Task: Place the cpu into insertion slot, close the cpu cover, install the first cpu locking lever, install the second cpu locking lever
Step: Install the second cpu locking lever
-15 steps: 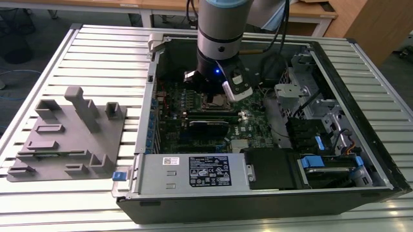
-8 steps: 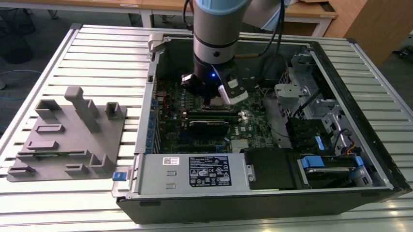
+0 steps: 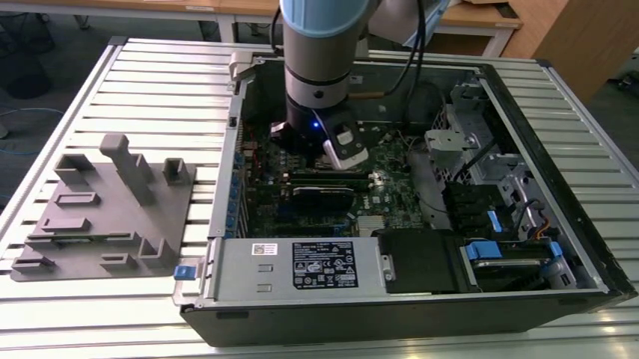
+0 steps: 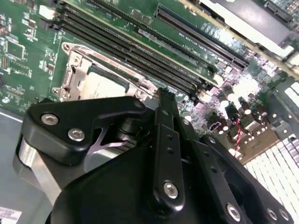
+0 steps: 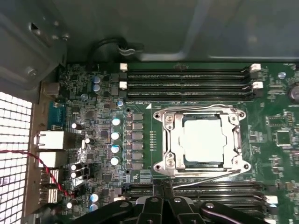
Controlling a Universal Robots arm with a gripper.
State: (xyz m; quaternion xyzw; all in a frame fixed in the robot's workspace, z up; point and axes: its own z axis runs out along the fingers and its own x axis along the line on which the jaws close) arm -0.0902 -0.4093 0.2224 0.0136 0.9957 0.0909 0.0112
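cpu (image 5: 204, 140) seated in insertion slot (image 5: 164, 140) | cpu cover (image 5: 236, 140) closed flat over it | one locking lever lies along socket edge, the other sticks out at an angle | black gripper (image 5: 161, 193) beside socket, fingers together

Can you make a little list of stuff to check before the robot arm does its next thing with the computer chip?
1. Cpu sitting in the insertion slot: ok, its pale top shows square in the middle.
2. Cpu cover down over the chip: ok, the frame lies flat around it.
3. Locking levers latched: not both; one thin wire runs along the frame's far edge, but the near one angles away from the frame.
4. Gripper near the slot: ok, it hovers just beside the frame's edge.
5. Gripper holding anything: ok, nothing is seen between its tips in the first wrist view.
6. Memory slots clear of the gripper: no, its fingers are over the near ones.
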